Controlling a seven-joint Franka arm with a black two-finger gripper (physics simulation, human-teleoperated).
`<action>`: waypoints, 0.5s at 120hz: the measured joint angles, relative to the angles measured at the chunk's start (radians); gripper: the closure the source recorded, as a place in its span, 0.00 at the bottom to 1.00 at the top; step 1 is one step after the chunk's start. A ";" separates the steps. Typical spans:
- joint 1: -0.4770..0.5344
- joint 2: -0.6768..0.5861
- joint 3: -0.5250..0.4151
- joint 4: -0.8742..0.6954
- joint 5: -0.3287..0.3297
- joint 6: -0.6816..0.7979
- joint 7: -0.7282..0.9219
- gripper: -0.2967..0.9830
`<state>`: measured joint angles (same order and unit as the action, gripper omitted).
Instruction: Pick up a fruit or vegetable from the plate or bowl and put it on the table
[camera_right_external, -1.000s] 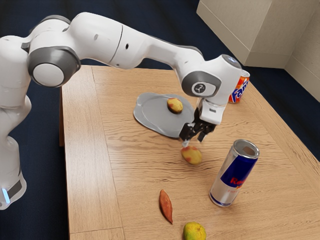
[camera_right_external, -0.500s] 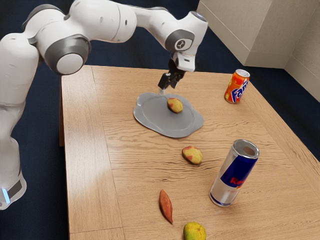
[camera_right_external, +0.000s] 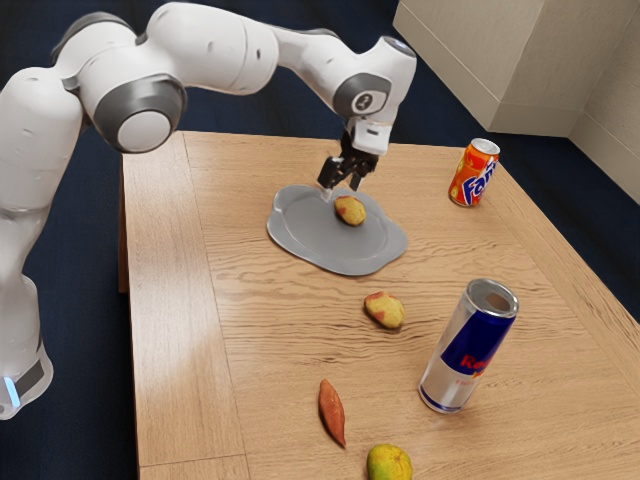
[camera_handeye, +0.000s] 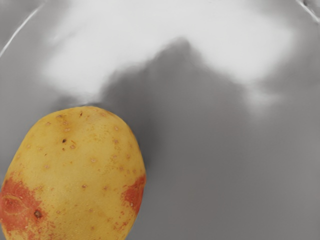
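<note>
My gripper (camera_right_external: 341, 188) hangs over the grey plate (camera_right_external: 312, 244), its fingers spread and empty, near the potato (camera_right_external: 350, 211) lying there. I judge it firm and fairly dense, not fragile, though its rounded skin could slip; best squeezed across the middle, low on its sides.

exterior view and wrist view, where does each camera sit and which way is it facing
Exterior view: sits at my arm's side, looking down across the table; my arm comes in from this view's left, ending in the open hand near the plate's far edge.
Wrist view: rides on my hand, looking down onto the plate from close above.
Shared: both show the grey plate and the yellow, red-patched fruit or vegetable on it.
</note>
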<state>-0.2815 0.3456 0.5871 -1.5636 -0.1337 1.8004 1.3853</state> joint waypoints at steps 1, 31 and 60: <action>0.000 0.000 -0.001 0.000 -0.002 0.000 0.001 0.23; 0.024 0.022 -0.003 0.003 -0.037 0.004 0.011 0.23; 0.048 0.035 -0.004 0.020 -0.041 0.023 0.021 0.23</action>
<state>-0.2336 0.3806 0.5836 -1.5437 -0.1743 1.8230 1.4067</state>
